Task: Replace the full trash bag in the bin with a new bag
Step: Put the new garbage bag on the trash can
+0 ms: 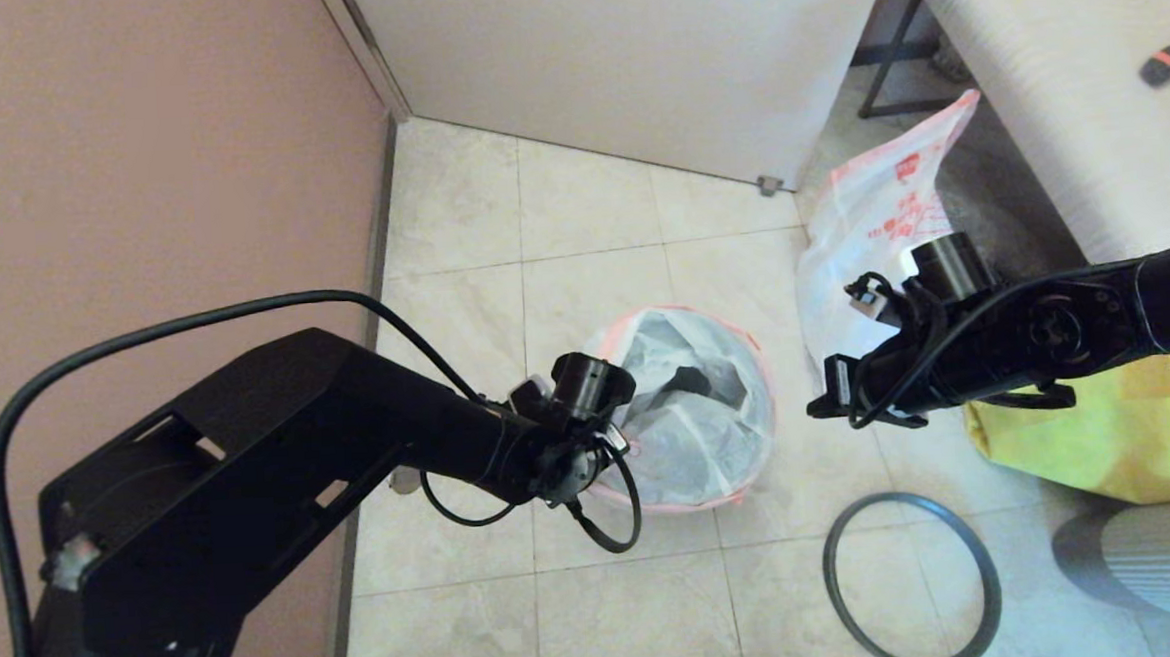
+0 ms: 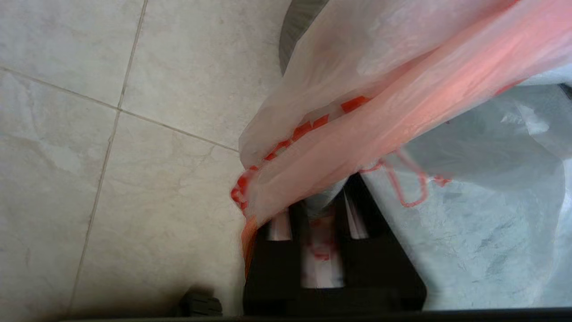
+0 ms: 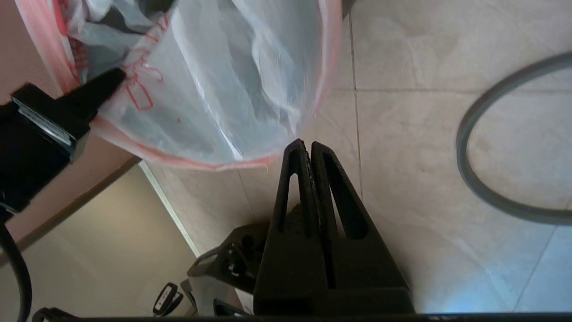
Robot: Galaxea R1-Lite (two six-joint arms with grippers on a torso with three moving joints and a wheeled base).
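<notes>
Hoop [image 1: 911, 580] lies loose on the tiles nearest the robot, off the bin. Just beyond, the left gripper [image 2: 320, 210] pinches the new bag's [image 1: 695, 418] pink rim at the bin mouth; the right gripper [image 3: 304, 150], fingers together and empty, hangs beside it. Farther back the full trash bag [image 1: 875, 228] leans by the bench. Thin film could slip free or tear if tugged.
</notes>
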